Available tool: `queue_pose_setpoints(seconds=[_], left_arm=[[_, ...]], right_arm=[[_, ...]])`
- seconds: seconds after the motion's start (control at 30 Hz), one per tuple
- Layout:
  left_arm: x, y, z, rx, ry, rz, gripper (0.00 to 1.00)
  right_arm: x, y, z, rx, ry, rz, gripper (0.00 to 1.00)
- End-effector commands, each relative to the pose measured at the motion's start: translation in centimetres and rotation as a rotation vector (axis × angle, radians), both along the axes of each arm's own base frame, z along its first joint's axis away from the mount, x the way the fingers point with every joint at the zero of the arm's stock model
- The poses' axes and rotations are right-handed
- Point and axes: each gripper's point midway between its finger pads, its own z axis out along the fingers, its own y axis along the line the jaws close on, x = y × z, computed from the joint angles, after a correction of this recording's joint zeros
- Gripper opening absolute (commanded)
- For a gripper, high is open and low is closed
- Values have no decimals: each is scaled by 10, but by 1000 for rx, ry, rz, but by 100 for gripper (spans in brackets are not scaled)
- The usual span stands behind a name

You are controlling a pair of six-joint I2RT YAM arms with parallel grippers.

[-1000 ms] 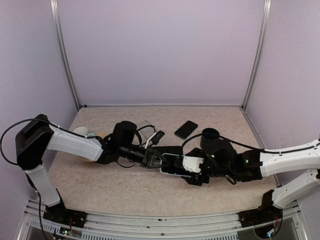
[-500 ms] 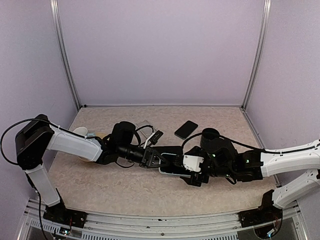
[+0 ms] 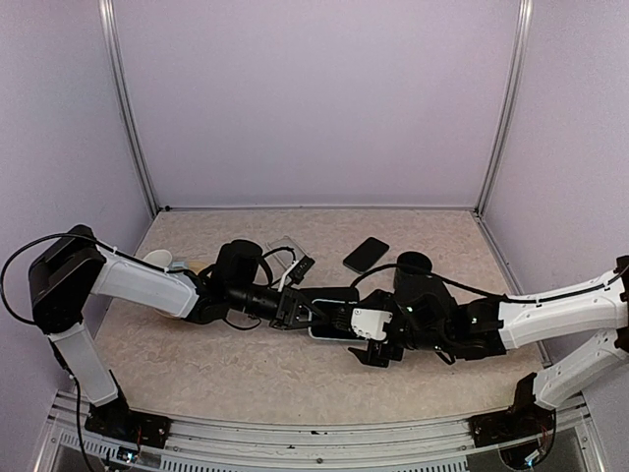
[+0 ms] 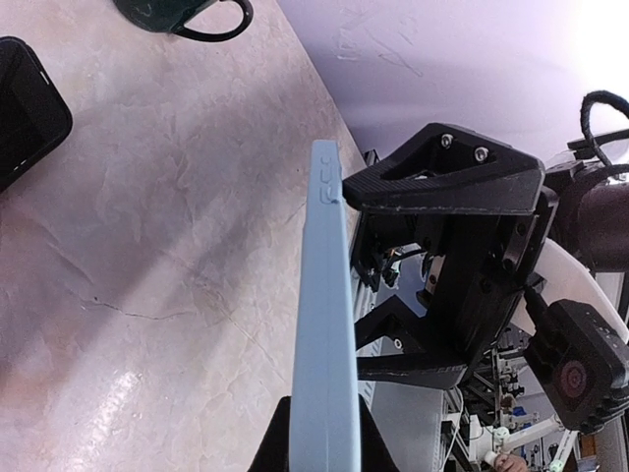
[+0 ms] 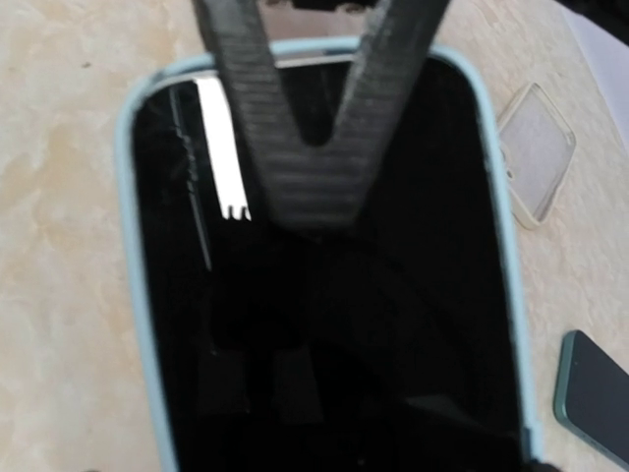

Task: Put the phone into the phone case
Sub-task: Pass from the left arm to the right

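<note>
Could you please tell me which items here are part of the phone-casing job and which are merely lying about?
Part of the job:
light-blue phone case
phone lying in it

Lying about:
second dark phone
clear case
dark green mug

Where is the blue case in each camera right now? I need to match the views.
Top external: blue case just below the picture's centre.
Left wrist: blue case edge-on, a pale upright strip rising from bottom centre.
Right wrist: blue case fills the frame, its rim around a dark screen.
Shared landmark: spare dark phone, upper left in left wrist, lower right in right wrist.
</note>
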Motion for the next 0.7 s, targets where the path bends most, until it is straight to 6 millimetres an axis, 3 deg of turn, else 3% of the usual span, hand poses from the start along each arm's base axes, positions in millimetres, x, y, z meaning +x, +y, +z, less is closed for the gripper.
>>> queue_pose_setpoints(seconds=[0.0, 0.33, 0.43, 0.67], left_arm=[[-1, -4, 38, -111, -93, -28, 0], [2, -3, 37, -106, -96, -19, 0], [2, -4, 37, -105, -96, -21, 0], [2, -6, 41, -112, -102, -30, 0]], right_arm=[[8, 7, 9, 17, -47, -25, 91], [0, 4, 46, 108, -74, 8, 92], [1, 3, 44, 98, -77, 7, 99], [1, 10, 27, 74, -1, 30, 100]])
